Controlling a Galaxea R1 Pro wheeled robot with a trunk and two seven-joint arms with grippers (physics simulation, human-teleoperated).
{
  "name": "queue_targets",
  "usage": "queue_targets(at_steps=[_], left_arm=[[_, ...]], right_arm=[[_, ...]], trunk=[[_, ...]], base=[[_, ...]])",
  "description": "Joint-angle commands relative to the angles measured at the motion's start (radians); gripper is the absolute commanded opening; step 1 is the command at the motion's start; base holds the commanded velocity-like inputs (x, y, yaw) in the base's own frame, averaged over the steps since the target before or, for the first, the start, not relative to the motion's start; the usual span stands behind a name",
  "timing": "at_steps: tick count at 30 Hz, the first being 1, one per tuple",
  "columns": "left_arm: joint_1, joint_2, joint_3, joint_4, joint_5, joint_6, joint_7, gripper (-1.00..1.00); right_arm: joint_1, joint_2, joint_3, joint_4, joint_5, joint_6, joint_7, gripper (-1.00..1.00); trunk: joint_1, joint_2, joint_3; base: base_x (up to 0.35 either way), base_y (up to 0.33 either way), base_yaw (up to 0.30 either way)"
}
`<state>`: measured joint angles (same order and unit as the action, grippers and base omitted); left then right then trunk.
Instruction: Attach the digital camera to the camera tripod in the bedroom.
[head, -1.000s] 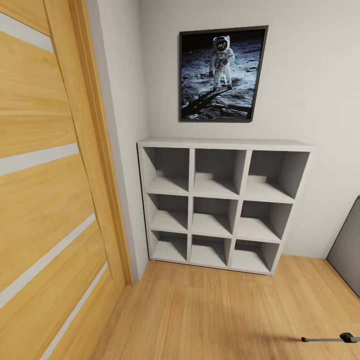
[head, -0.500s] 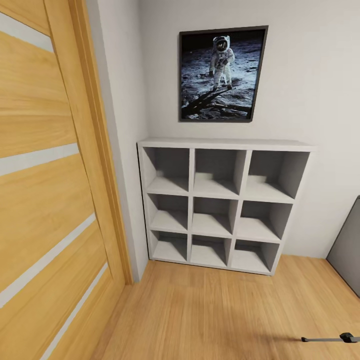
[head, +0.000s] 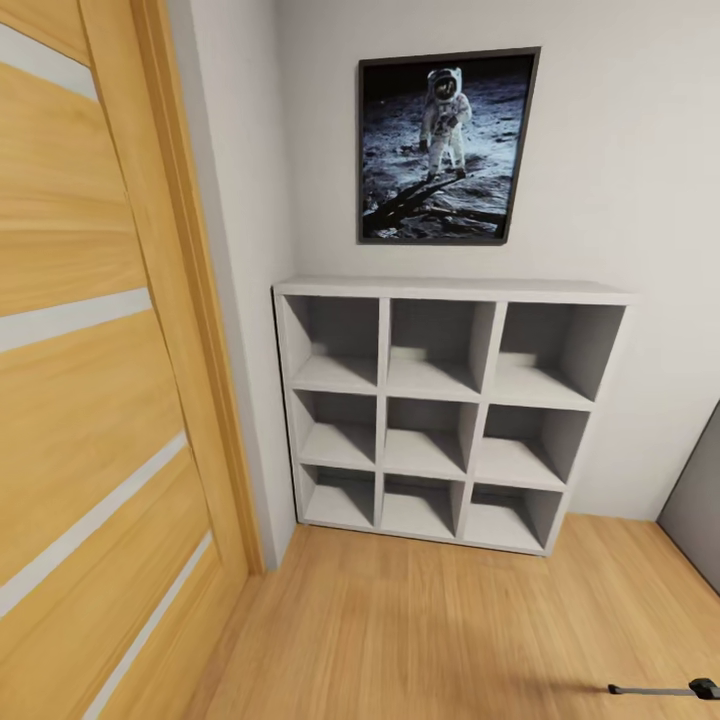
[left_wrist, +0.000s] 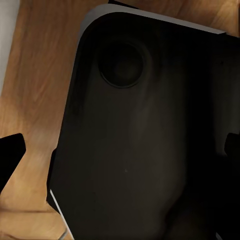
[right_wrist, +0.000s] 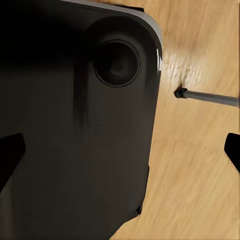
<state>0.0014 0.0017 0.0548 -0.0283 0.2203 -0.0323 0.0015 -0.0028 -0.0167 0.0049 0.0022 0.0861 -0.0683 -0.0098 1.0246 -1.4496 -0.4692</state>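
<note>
A thin silver leg with a black foot, part of the camera tripod (head: 660, 689), lies low over the wood floor at the lower right of the head view. The same tripod leg (right_wrist: 210, 98) shows in the right wrist view beside the robot's dark base (right_wrist: 75, 130). The digital camera is out of view. My left gripper (left_wrist: 120, 150) is open, its black fingertips (left_wrist: 10, 157) at the picture's edges, with only the dark base (left_wrist: 140, 140) and floor beyond. My right gripper (right_wrist: 120, 150) is open too, holding nothing.
A wooden door (head: 90, 400) stands close on the left. A white cube shelf (head: 440, 410) stands against the pale wall, under a framed astronaut picture (head: 445, 145). A grey piece of furniture (head: 697, 500) sits at the right edge. Light wood floor (head: 420, 630) stretches ahead.
The whole head view has shifted slightly, so the camera has moved a little. Both grippers stay open.
</note>
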Motion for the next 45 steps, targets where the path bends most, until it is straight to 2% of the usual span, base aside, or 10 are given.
queue_targets(at_steps=[1, 10, 22, 45], left_arm=[[0.0, 0.0, 0.005, -0.001, 0.001, -0.001, 0.0, 1.0], [0.0, 0.0, 0.005, -0.001, 0.002, -0.001, 0.0, 1.0], [0.0, 0.0, 0.005, -0.001, 0.002, -0.001, 0.0, 1.0], [0.0, 0.0, 0.007, -0.001, 0.002, -0.001, 0.001, 1.0]], right_arm=[[0.0, 0.0, 0.0, 0.0, 0.009, -0.002, -0.001, 1.0], [0.0, -0.001, 0.0, 0.0, 0.009, -0.002, -0.001, 1.0], [0.0, 0.0, -0.006, 0.001, 0.003, -0.003, -0.002, 1.0], [0.0, 0.001, -0.006, 0.0, 0.005, -0.002, -0.002, 1.0]], trunk=[[0.0, 0.0, -0.001], [0.0, 0.0, -0.001], [0.0, 0.0, -0.001], [0.0, 0.0, -0.001]], base=[[0.232, 0.0, 0.0], [0.211, 0.0, 0.0], [0.02, 0.0, -0.013], [0.0, 0.0, -0.226]])
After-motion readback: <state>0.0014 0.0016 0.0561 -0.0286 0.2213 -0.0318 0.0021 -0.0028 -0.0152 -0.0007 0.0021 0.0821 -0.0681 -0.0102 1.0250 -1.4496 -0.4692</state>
